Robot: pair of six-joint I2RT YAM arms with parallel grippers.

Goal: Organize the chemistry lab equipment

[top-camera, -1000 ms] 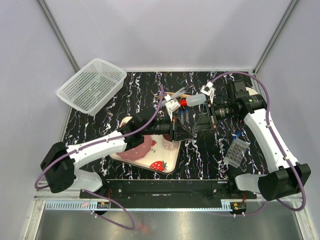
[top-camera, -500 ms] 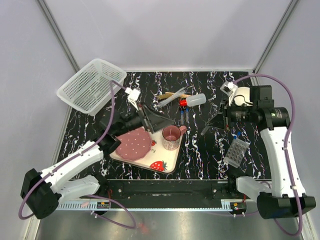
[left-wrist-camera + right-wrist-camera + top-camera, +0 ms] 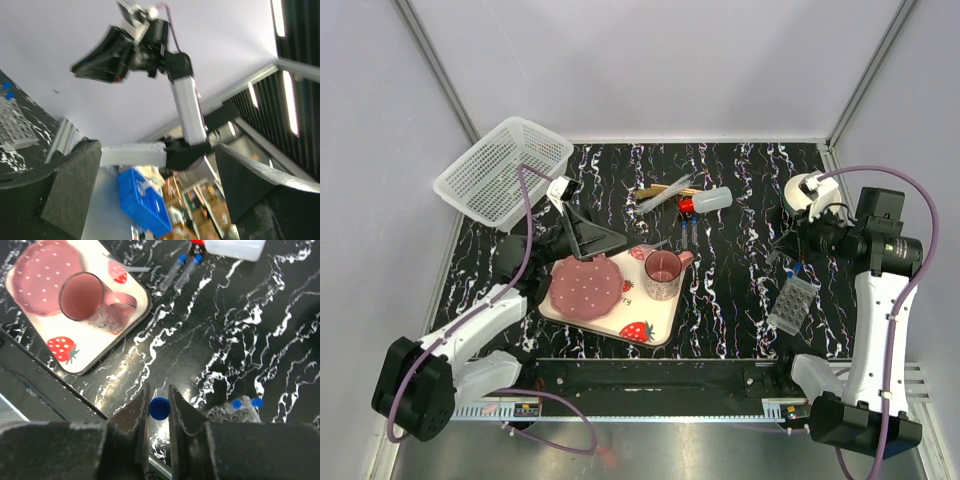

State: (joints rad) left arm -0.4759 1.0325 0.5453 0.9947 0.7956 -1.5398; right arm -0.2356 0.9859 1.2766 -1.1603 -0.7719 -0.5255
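Note:
My right gripper (image 3: 159, 405) is shut on a clear tube with a blue cap (image 3: 159, 408), held at a slant above the dark table next to the clear perforated rack (image 3: 235, 414). Two blue-capped tubes (image 3: 247, 403) stand in the rack (image 3: 793, 303). Two more tubes (image 3: 182, 270) lie by the red-capped bottle (image 3: 706, 202). A tan wooden tool (image 3: 668, 188) lies beside a clear dropper (image 3: 660, 197). My left gripper (image 3: 610, 238) is open and holds nothing, raised over the tray's far left corner. The left wrist view looks up at the right arm (image 3: 182, 95).
A strawberry-print tray (image 3: 650, 325) holds a pink plate (image 3: 585, 285) and a pink cup (image 3: 662, 275). A white mesh basket (image 3: 505, 170) sits tilted at the far left corner. The table's near edge runs just below the tray and the rack.
My left gripper opened and drew back left, away from the tubes. My right arm swung right and back with the blue-capped tube, over to the rack.

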